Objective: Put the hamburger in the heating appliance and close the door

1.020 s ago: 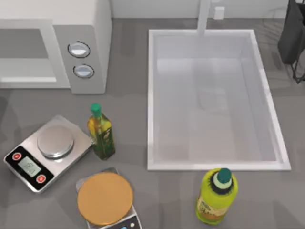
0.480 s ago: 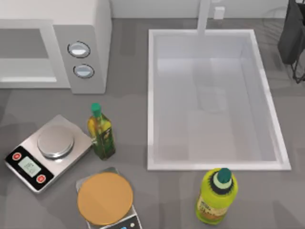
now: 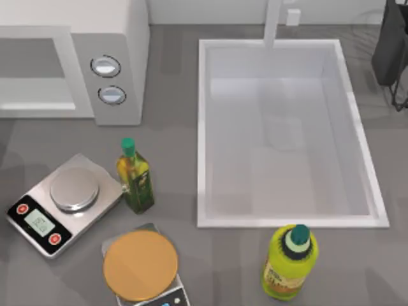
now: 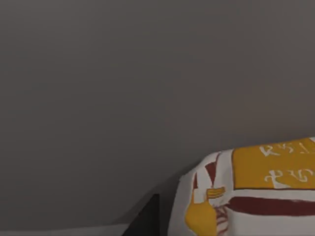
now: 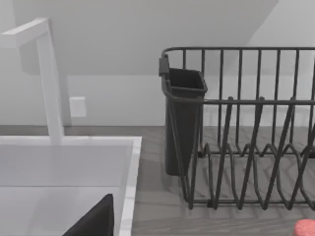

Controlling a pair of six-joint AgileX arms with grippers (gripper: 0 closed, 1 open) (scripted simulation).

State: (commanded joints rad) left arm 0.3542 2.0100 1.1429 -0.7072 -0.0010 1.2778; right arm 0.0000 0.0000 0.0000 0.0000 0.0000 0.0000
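The white heating appliance (image 3: 76, 60) stands at the table's far left, its grey panel carrying two round silver knobs (image 3: 106, 66). Its door (image 3: 35, 73) stands open, out of the top view, showing the white-framed, pale inside. In the left wrist view the hamburger (image 4: 256, 191), a white lump with yellow-orange and dark red patches, is held in my left gripper above the grey table close to the camera. A dark edge of my left gripper (image 4: 145, 219) shows just beside it. A dark part of my right gripper (image 5: 93, 221) hangs over the sink's corner near the dish rack.
A white sink (image 3: 203, 127) with a faucet (image 3: 273, 22) fills the middle. An oil bottle (image 3: 135, 178), silver scales (image 3: 64, 201), a tan disc (image 3: 140, 264) and a yellow-green bottle (image 3: 290, 261) stand in front. A black dish rack (image 5: 246, 132) is at the far right.
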